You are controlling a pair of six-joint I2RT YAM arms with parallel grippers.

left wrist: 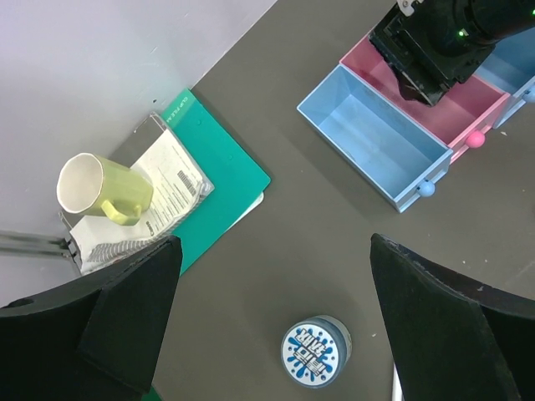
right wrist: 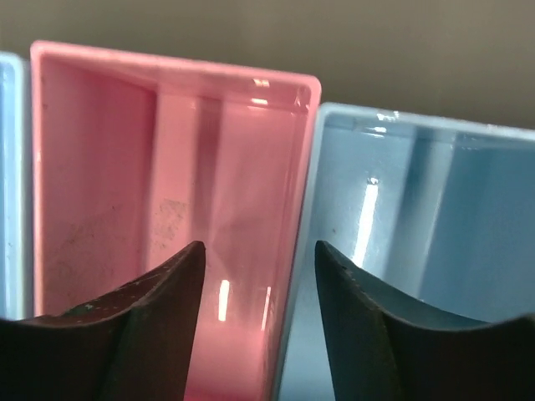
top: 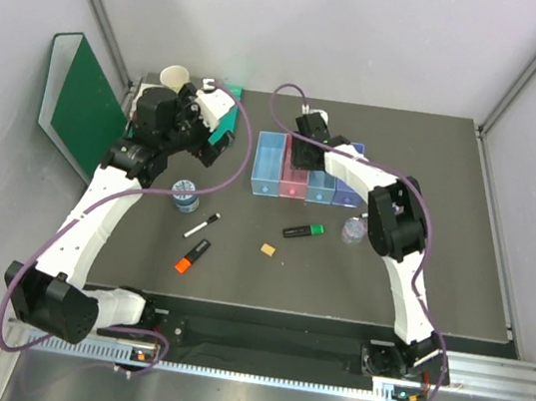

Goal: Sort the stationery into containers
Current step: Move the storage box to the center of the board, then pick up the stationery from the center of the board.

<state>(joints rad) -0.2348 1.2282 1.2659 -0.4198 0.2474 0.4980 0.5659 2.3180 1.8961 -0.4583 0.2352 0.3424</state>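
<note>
- The row of bins [top: 281, 177] is sitting at the upper centre of the top view. Left to right, it is made up of the light blue bin [top: 268, 163], pink bin [top: 294, 178], blue bin [top: 322, 186] and purple bin [top: 350, 187].
- The light blue bin is showing only its bare floor in the left wrist view. The pink bin is showing a bare, scuffed floor in the right wrist view. I cannot tell what the purple bin is holding.
- The right gripper [right wrist: 255, 334] is hovering over the wall between the pink and blue bins, with its fingers apart and gripping nothing.
- The stationery is lying on the dark table [top: 440, 267] below the bins. The blue-patterned tin [top: 187, 191] is at the left, with the white pen [top: 202, 225] and the orange-capped highlighter [top: 192, 255] below it. The tan block [top: 268, 249] is at the centre, and further right are the green-capped highlighter [top: 303, 230] and the clear tub [top: 353, 229].
- The left gripper [left wrist: 274, 276] is hanging spread wide above the tin. A cup [left wrist: 96, 188] is standing on white printed papers beside a teal folder [left wrist: 221, 180] at the left of that frame.
</note>
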